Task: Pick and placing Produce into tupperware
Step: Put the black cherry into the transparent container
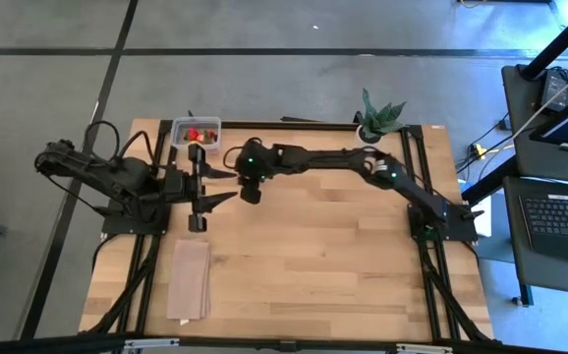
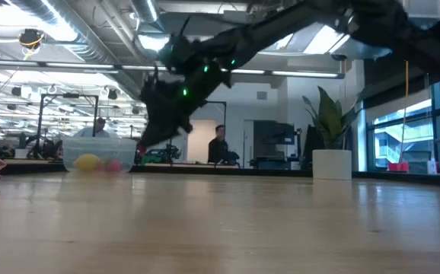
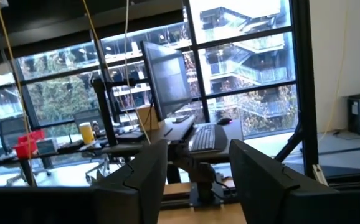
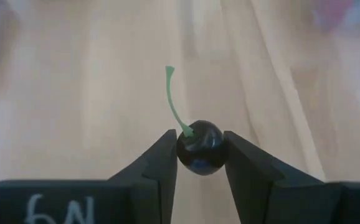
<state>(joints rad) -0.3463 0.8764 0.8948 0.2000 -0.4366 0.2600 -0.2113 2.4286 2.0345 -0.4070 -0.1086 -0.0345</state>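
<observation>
dark left gripper (image 1: pixel 203 187) hangs over the wooden table (image 1: pixel 313 265) just in front of the clear tupperware (image 1: pixel 196 132), its two fingers (image 3: pixel 264 180) parted with nothing between them. red produce (image 1: pixel 198 135) lies inside that container at the table's far left edge, and the low view adds a yellow piece (image 2: pixel 87 161) in it. to the right, the right gripper (image 4: pixel 200 151) is clamped on a dark cherry (image 4: pixel 200 147) with a green stem, held above the wood beside the container.
</observation>
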